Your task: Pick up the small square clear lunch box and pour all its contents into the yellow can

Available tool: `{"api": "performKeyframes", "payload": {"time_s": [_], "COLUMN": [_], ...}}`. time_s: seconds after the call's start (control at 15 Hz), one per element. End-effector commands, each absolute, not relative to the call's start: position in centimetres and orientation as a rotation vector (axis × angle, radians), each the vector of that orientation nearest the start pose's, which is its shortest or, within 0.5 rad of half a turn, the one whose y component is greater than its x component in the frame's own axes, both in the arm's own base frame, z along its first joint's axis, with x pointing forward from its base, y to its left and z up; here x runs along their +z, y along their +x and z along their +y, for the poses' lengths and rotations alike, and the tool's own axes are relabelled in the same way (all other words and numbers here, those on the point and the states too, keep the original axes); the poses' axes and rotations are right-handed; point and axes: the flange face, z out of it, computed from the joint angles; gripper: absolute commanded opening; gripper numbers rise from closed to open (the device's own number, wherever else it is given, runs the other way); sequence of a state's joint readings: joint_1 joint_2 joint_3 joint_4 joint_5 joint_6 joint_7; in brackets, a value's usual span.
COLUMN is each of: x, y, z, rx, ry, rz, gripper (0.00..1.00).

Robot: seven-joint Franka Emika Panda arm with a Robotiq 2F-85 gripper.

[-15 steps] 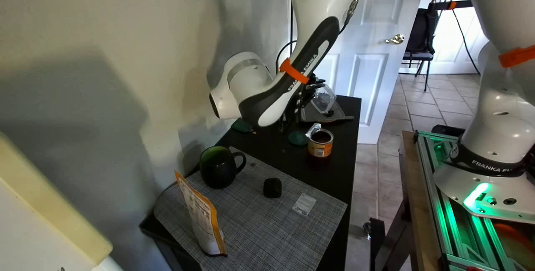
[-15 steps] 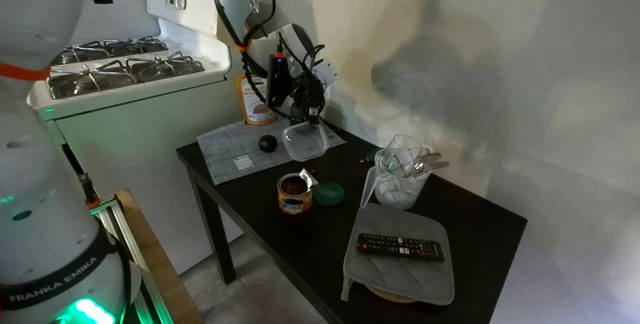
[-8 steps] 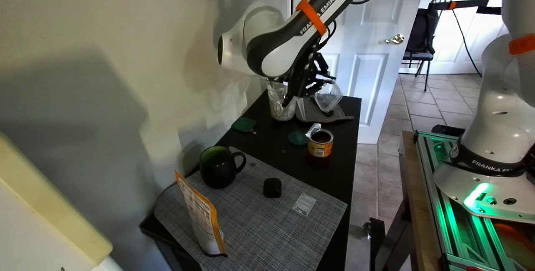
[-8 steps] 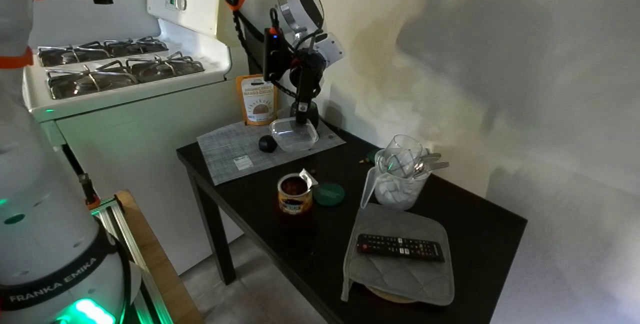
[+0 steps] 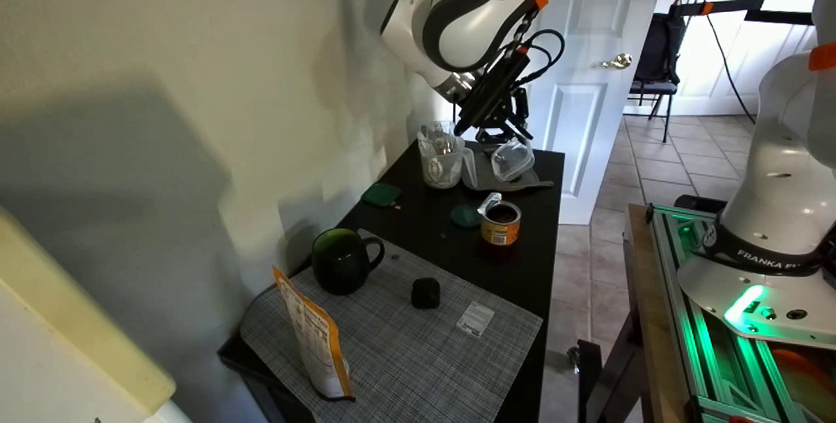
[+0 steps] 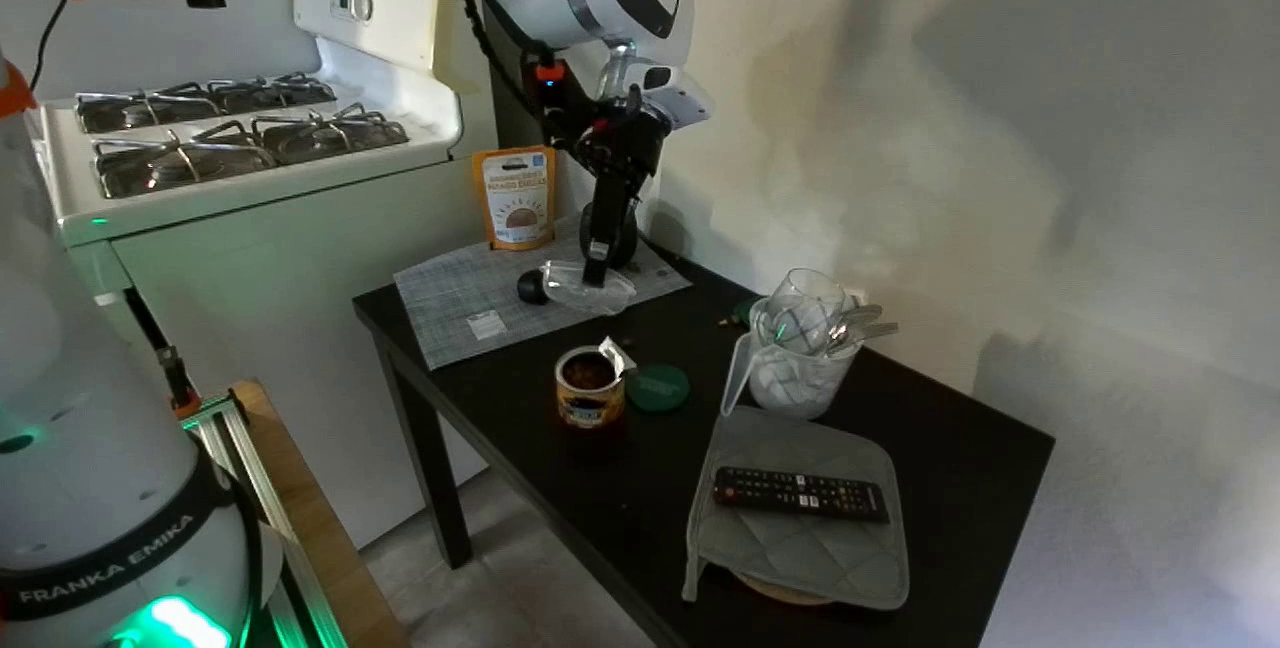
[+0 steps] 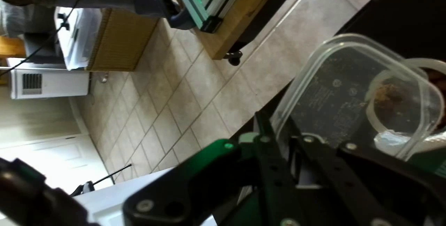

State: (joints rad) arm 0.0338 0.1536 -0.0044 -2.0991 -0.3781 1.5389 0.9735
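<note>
My gripper (image 7: 277, 125) is clamped on one wall of the clear lunch box (image 7: 331, 97), which I hold tilted in the air, a few small specks (image 7: 363, 104) on its base. Past it — partly seen through the plastic — the yellow can (image 6: 590, 408) stands upright on the black table (image 6: 970, 468), foil (image 6: 617, 357) bent back at its rim. In both exterior views the box shows above the can, apart from it. A green disc (image 6: 659, 388) lies just beside the can. Farther off are a handled pitcher (image 6: 800, 383) and a gray mat (image 5: 418, 358) bearing a mug (image 5: 339, 263) and a pouch (image 6: 515, 203). Beyond the table stands a stove (image 6: 290, 238).
</note>
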Motion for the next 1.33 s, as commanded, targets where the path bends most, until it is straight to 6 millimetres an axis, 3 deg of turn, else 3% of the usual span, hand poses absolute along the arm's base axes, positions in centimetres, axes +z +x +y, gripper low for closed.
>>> {"api": "performKeyframes", "payload": {"time_s": [0.0,0.2,0.27,0.33,0.47,0.53,0.67,0.93,1.13,1.27], "x": [34.5,36.2,36.1,35.9,36.3,36.0,35.4,32.9,29.9,27.7], "y": [46.9,47.5,47.6,48.7,48.5,48.8,50.6,54.5,57.4,58.4], "z": [-2.4,-2.4,-1.9,-2.2,-2.0,-2.1,-2.7,-3.9,-2.9,-2.4], "rx": [-0.367,-0.189,-0.123,-0.23,-0.169,-0.161,-0.124,-0.034,0.012,0.003], "ry": [2.314,2.388,2.442,2.39,2.43,2.442,2.506,2.569,2.602,2.598], "rz": [-1.074,-1.144,-1.081,-1.091,-1.085,-1.122,-1.285,-1.496,-1.5,-1.493], "gripper": [0.03,0.03,0.03,0.1,0.1,0.03,0.03,0.03,0.03,0.03]}}
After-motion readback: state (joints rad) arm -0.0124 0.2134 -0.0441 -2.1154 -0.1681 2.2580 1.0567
